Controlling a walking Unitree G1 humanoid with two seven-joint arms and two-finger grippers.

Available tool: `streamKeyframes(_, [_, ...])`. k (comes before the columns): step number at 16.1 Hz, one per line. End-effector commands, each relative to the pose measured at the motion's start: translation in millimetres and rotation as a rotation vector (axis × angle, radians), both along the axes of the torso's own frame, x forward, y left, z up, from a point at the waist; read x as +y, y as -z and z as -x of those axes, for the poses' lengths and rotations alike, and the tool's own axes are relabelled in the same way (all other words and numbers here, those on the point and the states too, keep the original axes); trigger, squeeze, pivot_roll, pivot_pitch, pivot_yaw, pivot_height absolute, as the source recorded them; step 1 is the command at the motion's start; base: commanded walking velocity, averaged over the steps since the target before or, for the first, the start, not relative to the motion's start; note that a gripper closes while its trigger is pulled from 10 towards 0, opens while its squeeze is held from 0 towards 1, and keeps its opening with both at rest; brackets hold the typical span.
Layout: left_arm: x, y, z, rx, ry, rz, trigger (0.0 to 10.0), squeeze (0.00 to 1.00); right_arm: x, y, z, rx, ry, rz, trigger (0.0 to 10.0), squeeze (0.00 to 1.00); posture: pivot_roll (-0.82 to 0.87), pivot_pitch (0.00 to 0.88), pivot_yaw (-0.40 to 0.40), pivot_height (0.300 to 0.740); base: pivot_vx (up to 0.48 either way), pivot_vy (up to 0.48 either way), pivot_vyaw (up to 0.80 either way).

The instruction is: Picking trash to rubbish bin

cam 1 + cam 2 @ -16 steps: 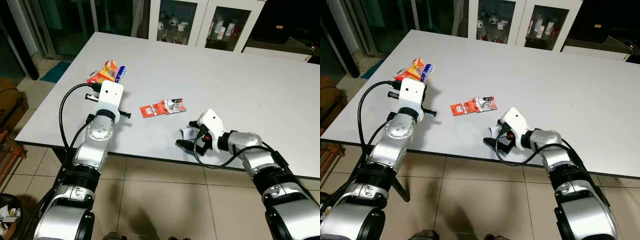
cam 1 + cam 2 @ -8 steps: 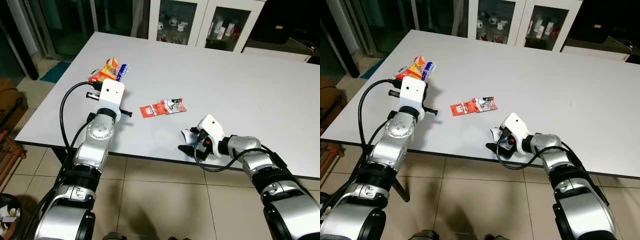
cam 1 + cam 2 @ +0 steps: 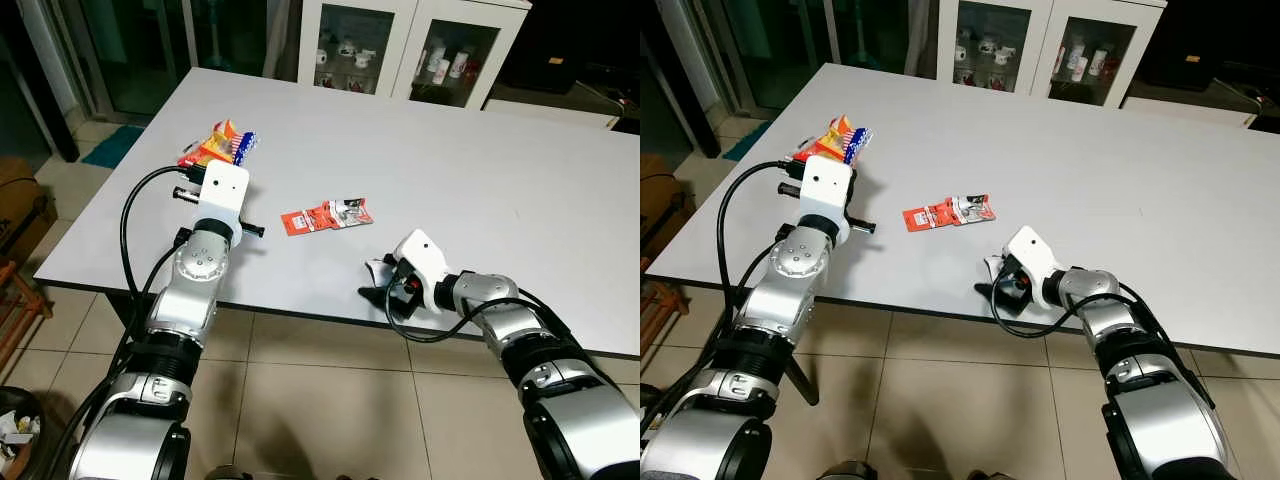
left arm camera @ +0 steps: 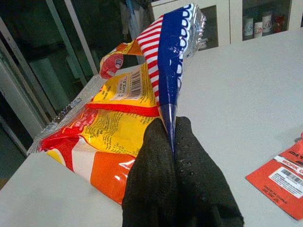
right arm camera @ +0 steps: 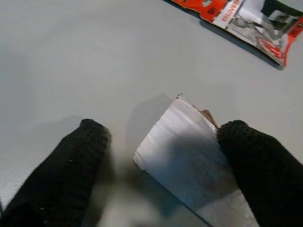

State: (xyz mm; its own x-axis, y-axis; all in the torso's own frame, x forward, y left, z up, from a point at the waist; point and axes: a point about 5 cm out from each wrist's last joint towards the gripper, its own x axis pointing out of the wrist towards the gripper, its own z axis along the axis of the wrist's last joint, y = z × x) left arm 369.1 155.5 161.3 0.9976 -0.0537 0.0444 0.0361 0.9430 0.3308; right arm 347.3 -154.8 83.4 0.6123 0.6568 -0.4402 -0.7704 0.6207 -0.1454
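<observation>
A crumpled white paper scrap (image 5: pixel 189 156) lies near the front edge of the smooth white table (image 3: pixel 480 170), between the spread fingers of the right gripper (image 5: pixel 175 175), touching one. A flat red wrapper (image 3: pixel 325 215) lies nearby, mid-table. Toward the left edge, the left gripper (image 4: pixel 173 142) pinches a glossy, crinkled snack bag (image 4: pixel 128 109).

A large white table (image 3: pixel 480 160) stands on a beige tiled floor (image 3: pixel 330 400); behind it, white glass-fronted cabinets (image 3: pixel 400 45) hold small bottles.
</observation>
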Motion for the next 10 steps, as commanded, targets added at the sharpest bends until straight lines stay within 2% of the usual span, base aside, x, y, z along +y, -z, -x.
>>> streamKeyframes(1, [-5.7,-1.3,1.0,-0.001,0.023,0.000,10.0,0.00,-7.6,9.5,4.1,0.038,0.027,0.045,0.0,0.00,0.04,0.057,-0.124,0.740,0.000,0.000,0.00])
streamKeyframes(10, [-6.4,1.7,2.0,0.011,0.024,-0.006,10.0,0.00,-4.9,8.0,2.2,0.024,0.031,0.049,0.0,0.00,0.04,0.055,-0.128,0.740,0.000,0.000,0.00])
